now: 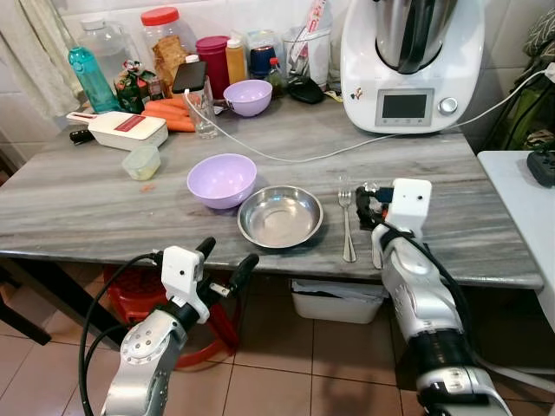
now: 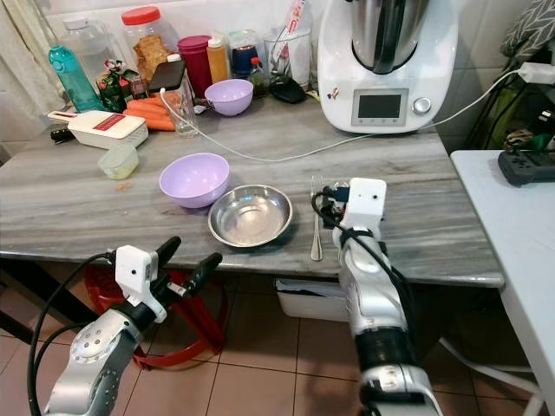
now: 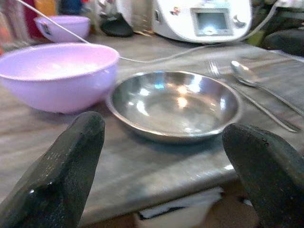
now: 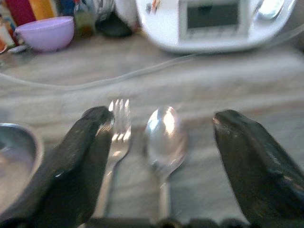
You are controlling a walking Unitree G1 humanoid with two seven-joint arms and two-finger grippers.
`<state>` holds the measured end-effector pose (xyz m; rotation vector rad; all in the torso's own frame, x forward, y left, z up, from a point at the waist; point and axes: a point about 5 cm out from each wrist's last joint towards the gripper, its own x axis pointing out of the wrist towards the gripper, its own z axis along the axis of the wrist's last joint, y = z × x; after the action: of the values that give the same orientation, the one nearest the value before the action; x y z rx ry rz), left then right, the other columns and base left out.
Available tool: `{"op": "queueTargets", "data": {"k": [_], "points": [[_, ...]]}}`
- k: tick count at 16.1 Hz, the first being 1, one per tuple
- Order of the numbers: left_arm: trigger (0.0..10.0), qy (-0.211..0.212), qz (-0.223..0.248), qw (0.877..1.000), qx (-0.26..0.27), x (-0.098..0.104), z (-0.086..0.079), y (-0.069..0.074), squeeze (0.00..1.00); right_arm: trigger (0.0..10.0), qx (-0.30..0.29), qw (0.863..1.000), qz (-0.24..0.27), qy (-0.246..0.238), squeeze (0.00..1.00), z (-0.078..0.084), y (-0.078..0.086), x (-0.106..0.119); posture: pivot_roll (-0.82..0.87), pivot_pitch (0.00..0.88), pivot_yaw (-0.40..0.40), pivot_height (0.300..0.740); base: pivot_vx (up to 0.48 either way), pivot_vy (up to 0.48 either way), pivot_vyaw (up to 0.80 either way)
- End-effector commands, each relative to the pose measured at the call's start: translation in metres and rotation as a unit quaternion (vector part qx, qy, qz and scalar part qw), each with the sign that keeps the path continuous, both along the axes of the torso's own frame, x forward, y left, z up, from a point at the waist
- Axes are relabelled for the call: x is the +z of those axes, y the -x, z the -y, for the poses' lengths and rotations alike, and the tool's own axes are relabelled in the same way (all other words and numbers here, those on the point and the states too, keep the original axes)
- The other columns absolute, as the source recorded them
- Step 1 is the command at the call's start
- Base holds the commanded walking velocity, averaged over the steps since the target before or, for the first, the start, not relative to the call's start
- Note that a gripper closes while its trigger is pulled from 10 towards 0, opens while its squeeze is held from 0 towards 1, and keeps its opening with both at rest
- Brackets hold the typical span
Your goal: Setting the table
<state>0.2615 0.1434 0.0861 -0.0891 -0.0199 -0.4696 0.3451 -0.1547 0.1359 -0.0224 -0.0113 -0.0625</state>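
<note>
Both end effectors spread wide: left [image 1: 224,265] low, right [image 4: 164,156] forward.

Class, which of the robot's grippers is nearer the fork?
Right. The right gripper hovers open right beside the fork; the left gripper hangs open off the table's front edge.

Lilac bowl [image 1: 222,179], shiny silver dish [image 1: 280,217], grey streaked tabletop [image 1: 78,204], white kitchen machine [image 1: 411,61].

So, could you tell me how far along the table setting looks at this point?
Done: a steel plate lies at the table's front edge, a purple bowl touching its left, a fork and spoon to its right. In hand: nothing; the right end effector is open over the spoon, the left end effector open in front of the table edge. Left: possibly a glass.
</note>
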Motion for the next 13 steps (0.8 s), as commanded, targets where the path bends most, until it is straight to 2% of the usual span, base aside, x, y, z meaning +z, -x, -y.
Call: {"op": "queueTargets", "data": {"k": [1,2,3,8,9,13], "points": [[10.0,-0.011,0.008,0.999,0.029,0.003,-0.007,-0.004,0.00,10.0,0.006,0.999,0.043,0.021,1.00,-0.006,0.001,0.017,-0.08,0.000,0.111,0.740,0.000,0.000,0.00],[10.0,-0.011,0.003,0.999,0.039,0.002,-0.009,-0.005,0.00,10.0,0.006,0.998,0.051,0.027,1.00,-0.006,0.003,0.019,-0.08,0.000,0.111,0.740,0.000,0.000,0.00],[10.0,-0.021,-0.004,0.997,0.074,0.000,-0.013,-0.008,0.00,10.0,-0.003,0.997,0.066,0.038,1.00,-0.003,0.013,0.021,-0.08,0.000,0.111,0.740,0.000,0.000,0.00],[10.0,-0.051,-0.006,0.988,0.147,-0.006,-0.019,-0.010,0.00,10.0,-0.028,0.994,0.066,0.077,1.00,0.015,0.043,0.010,-0.07,0.000,0.096,0.740,0.000,0.000,0.00],[10.0,-0.051,-0.007,0.987,0.152,-0.007,-0.019,-0.011,0.00,10.0,-0.042,0.992,0.061,0.099,1.00,0.023,0.055,0.004,-0.08,0.000,0.093,0.740,0.000,0.000,0.00],[10.0,-0.057,-0.004,0.986,0.159,-0.008,-0.016,-0.013,0.00,10.0,-0.057,0.988,0.059,0.131,1.00,0.034,0.077,-0.001,-0.10,0.000,0.106,0.740,0.000,0.000,0.00]]}}
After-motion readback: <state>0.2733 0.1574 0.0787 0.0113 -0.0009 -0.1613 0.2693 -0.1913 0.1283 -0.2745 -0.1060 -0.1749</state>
